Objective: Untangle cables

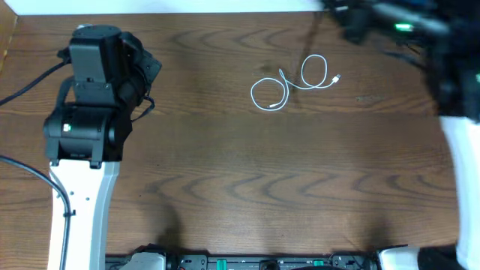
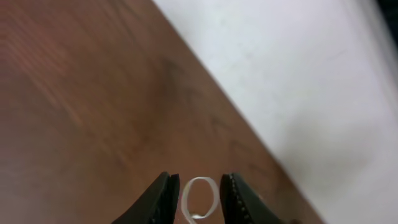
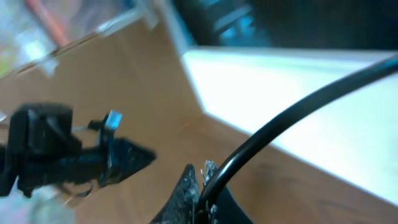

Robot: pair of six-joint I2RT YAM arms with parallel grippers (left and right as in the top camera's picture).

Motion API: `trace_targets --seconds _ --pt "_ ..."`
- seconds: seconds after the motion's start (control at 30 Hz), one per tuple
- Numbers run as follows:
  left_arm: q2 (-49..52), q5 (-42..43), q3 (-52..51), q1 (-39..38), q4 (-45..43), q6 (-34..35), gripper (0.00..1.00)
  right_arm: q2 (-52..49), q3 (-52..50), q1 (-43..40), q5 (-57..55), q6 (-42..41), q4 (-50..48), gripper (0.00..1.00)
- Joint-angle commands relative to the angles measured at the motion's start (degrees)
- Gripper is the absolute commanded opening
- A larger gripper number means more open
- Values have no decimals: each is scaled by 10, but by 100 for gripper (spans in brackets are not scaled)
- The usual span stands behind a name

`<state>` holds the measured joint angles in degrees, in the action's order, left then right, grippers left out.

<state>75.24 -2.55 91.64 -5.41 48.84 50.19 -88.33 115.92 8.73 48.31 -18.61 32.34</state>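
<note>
I see the thin white cord with small plug ends [image 1: 288, 82] lying slack on the brown wooden table [image 1: 225, 172], curled into two loops that meet at a crossing. My right gripper [image 3: 200, 180] is clenched on the black cord [image 3: 292, 102], which rises out from between the closed fingertips and arcs away up to the right. From overhead the right arm [image 1: 450, 52] is a blur, up and to the right of the white cord. A faint dark streak runs down from there toward the white cord, but I cannot tell whether it is the black cord. My left arm [image 1: 94, 97] sits well apart from the white cord, far to its left. The left gripper [image 2: 198, 186] is released, its fingers standing a little apart. A small white loop [image 2: 199, 179] shows between them, and I cannot tell what it is or whether it touches either finger
</note>
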Motion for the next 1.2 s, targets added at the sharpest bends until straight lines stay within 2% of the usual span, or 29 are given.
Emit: trace_targets --seconds 0.0,0.2,0.4,0.53,0.67,0.8,1.17 --pt "8 -10 5 0 19 -50 28 26 8 -96 -2 -28 27 1" --pt "14 26 5 0 25 -86 29 14 8 -274 -43 -24 122 1" --pt "15 57 3 -2 26 -86 29 -24 8 -380 -177 -2 215 1" --pt "15 90 -5 -2 25 -86 29 -47 7 -399 -302 -2 270 1" --pt "15 99 -16 -2 26 -86 29 -72 7 -398 -460 -40 308 1" --pt "16 101 -19 -2 30 -86 29 -109 7 -398 -549 -52 314 1" --pt "19 101 -20 -2 40 -86 29 -271 7 -403 -591 -51 250 1"
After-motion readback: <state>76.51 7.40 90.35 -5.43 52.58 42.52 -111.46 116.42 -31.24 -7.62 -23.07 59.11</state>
